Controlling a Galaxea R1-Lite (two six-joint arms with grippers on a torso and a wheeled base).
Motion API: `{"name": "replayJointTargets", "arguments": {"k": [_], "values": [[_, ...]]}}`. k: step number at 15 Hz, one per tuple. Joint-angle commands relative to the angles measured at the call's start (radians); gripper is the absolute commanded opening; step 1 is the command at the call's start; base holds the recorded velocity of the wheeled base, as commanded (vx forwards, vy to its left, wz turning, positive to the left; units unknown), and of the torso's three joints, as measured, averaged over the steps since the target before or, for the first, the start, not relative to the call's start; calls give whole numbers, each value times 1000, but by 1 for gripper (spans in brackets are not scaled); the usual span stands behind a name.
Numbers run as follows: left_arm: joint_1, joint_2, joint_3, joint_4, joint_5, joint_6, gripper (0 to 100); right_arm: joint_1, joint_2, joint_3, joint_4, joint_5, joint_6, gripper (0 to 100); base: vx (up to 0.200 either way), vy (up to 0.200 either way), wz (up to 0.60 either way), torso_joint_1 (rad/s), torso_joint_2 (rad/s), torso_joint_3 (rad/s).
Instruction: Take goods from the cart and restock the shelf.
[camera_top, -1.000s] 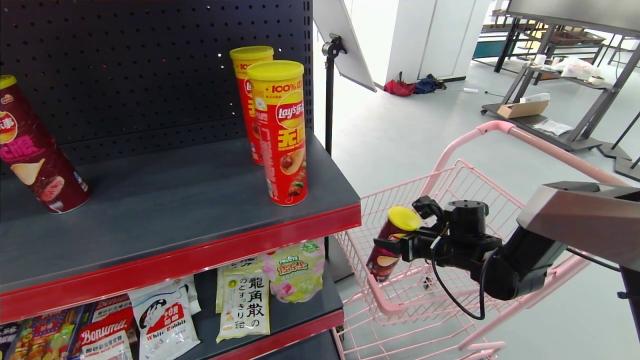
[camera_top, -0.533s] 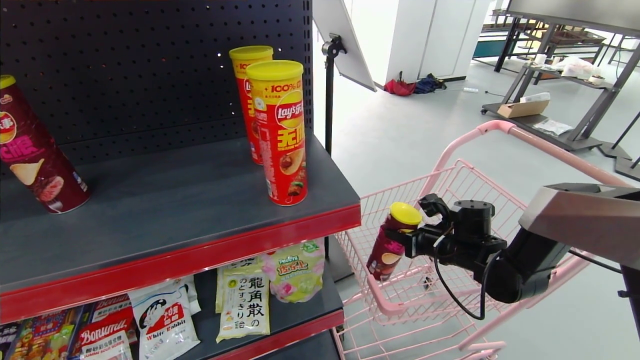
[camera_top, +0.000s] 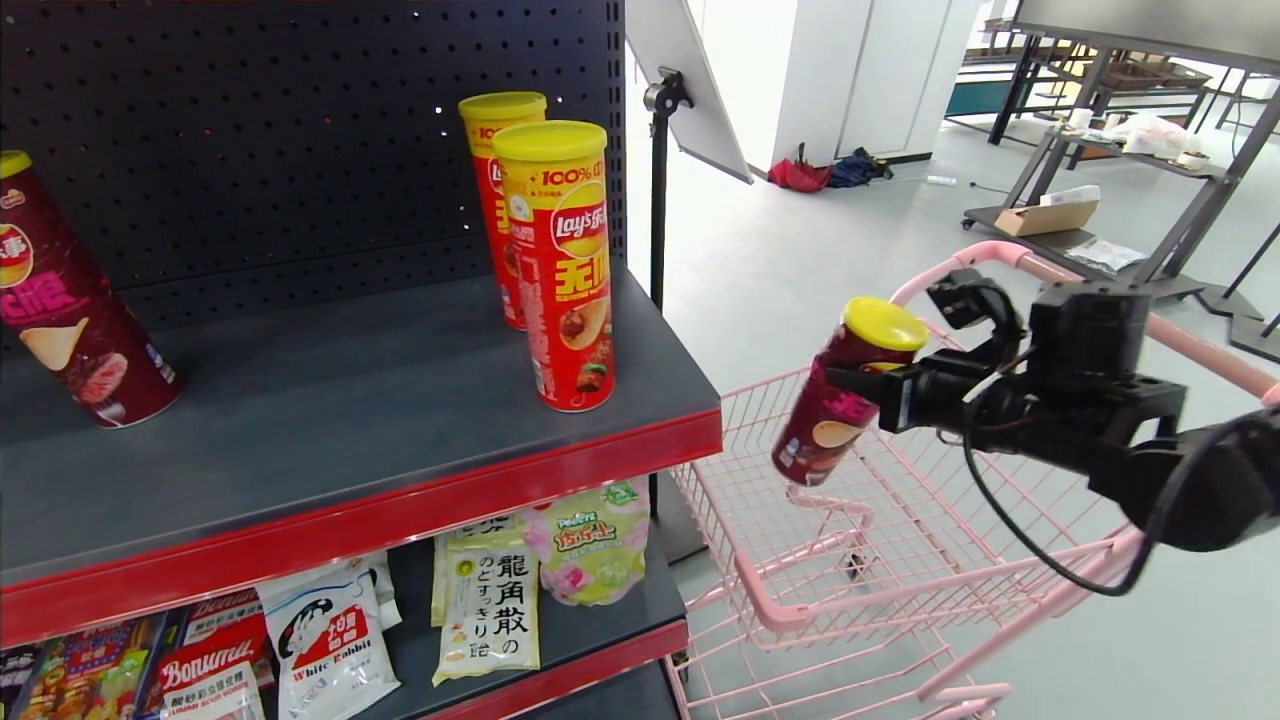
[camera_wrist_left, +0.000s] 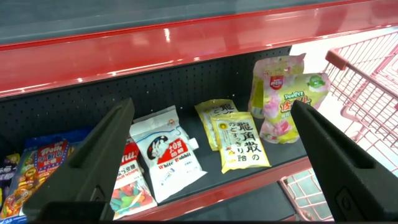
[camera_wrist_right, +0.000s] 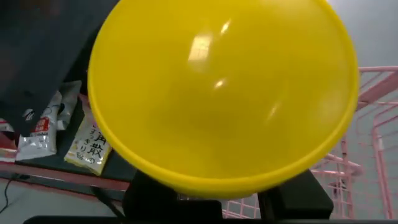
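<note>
Right gripper (camera_top: 890, 345) was clamped on the maroon chip can (camera_top: 835, 420), high up, just under its yellow lid (camera_wrist_right: 224, 93). The can hung tilted, base out over the pink cart (camera_top: 800, 615), off the end of the upper shelf board (camera_top: 350, 400) and apart from it. Left gripper (camera_wrist_left: 211, 106) was spread wide with nothing in it, facing the snack bags (camera_wrist_left: 239, 140) on the lower shelf.

How we judged the handling:
- Light, thin-walled tube. Stiff lengthwise, but the wall would likely dent under a hard squeeze.
- Glossy wrap, so probably slippery and prone to rotating in the pads.
- The lid rim stiffens the wall, so a hold near the top was safe against crushing. It left the long body free to swing, which fits the tilt.
- A mid-body hold would give better control.
- Tall with a narrow base, so it tips easily. We'd square it upright before release.

Free board lay between the maroon can (camera_top: 60, 300) and the red-and-yellow cans (camera_top: 560, 265).
</note>
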Motion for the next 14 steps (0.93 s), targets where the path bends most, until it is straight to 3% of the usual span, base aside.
{"name": "replayJointTargets", "arguments": {"k": [1, 3, 7, 10, 14], "values": [[0, 1, 0, 0, 0, 0, 100, 7, -328, 7, 184, -128, -8, 0, 0, 0, 0, 0, 0, 0], [0, 1, 0, 0, 0, 0, 100, -3, -403, 28, 208, -252, -8, 0, 0, 0, 0, 0, 0, 0], [0, 1, 0, 0, 0, 0, 100, -11, -601, 85, 414, -280, -8, 0, 0, 0, 0, 0, 0, 0], [0, 1, 0, 0, -1, 0, 100, -6, -862, 60, 828, -329, -31, 0, 0, 0, 0, 0, 0, 0], [0, 1, 0, 0, -1, 0, 100, -51, -1008, 151, 865, -439, -57, 0, 0, 0, 0, 0, 0, 0]]}}
